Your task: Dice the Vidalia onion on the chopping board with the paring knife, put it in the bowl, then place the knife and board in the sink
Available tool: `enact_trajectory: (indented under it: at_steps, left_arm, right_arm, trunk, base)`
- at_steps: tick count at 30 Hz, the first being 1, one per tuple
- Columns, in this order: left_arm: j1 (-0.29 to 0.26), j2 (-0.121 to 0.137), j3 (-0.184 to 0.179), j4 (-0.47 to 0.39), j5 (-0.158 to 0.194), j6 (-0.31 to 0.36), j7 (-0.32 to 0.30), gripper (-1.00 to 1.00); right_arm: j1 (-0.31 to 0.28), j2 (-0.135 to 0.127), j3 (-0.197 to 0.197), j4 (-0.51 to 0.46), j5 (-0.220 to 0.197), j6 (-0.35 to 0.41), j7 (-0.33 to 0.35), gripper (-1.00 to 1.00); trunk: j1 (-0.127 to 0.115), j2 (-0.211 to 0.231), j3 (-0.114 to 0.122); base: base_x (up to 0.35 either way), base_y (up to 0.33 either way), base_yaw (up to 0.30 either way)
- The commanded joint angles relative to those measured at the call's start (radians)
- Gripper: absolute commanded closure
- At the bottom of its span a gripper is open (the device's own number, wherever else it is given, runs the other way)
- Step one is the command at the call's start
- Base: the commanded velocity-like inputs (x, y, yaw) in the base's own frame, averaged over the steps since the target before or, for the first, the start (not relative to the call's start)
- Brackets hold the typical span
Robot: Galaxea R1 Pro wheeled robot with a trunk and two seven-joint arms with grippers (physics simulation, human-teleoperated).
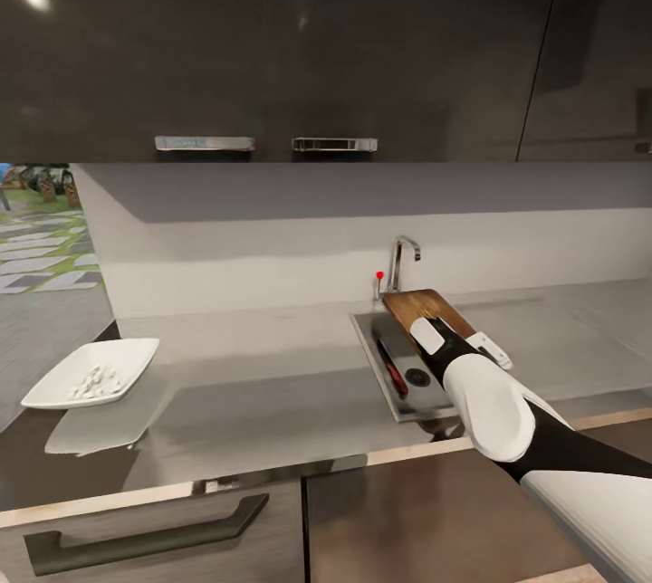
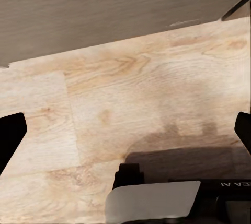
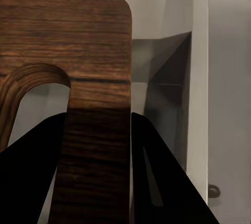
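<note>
Holding chopping board (image 1: 426, 310) over sink (image 1: 369, 340), right gripper (image 1: 441, 336) pinched on board's handle strip, tilted for drop-in. Paring knife (image 1: 391, 369) already in basin, 7 o'clock of board. Bowl (image 1: 91, 373) with diced onion (image 1: 93, 380) well apart at 9 o'clock on countertop (image 1: 272, 384). Left gripper (image 2: 125, 135) spread wide over wood floor (image 2: 120, 104), idle.

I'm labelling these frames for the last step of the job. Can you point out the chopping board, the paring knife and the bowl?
chopping board (image 1: 426, 306): head view, on its bare far end above the sink.
paring knife (image 1: 395, 375): head view, on its red handle, inside the basin.
bowl (image 1: 127, 353): head view, on its white rim at the far side.
</note>
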Motion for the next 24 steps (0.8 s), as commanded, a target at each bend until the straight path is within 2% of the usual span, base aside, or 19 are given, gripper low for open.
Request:
enact_trajectory:
  at_steps: [1, 4, 7, 20, 24]
  left_arm:
    - [0.016, 0.003, -0.008, 0.005, 0.009, -0.005, 0.001, -1.00]
    - [0.064, 0.015, -0.008, 0.005, 0.009, -0.002, -0.001, -1.00]
    - [0.087, 0.033, -0.008, 0.005, 0.009, -0.001, -0.004, -1.00]
    - [0.097, 0.039, -0.008, 0.004, 0.008, -0.001, -0.006, -1.00]
    - [0.097, 0.038, -0.008, 0.004, 0.008, -0.001, -0.007, -1.00]
  right_arm:
    - [0.000, 0.000, 0.004, -0.001, -0.010, -0.011, 0.000, 1.00]
    - [0.000, 0.000, 0.004, -0.001, -0.009, -0.010, -0.001, 1.00]
    - [0.000, 0.000, 0.006, -0.001, -0.009, -0.010, -0.001, 1.00]
    - [0.000, 0.002, 0.007, 0.000, -0.010, -0.007, 0.007, 1.00]
    - [0.000, 0.014, 0.008, 0.001, -0.009, -0.005, 0.010, 1.00]
  trunk:
    - [0.000, -0.001, -0.001]
    - [0.000, -0.001, -0.001]
    - [0.000, -0.001, -0.001]
    - [0.000, -0.001, -0.007]
    - [0.000, -0.001, -0.007]
  base:
    - [0.005, 0.000, 0.000]
    - [0.002, 0.000, 0.000]
    - [0.000, 0.000, 0.000]
    - [0.000, 0.000, 0.000]
    - [0.000, 0.000, 0.000]
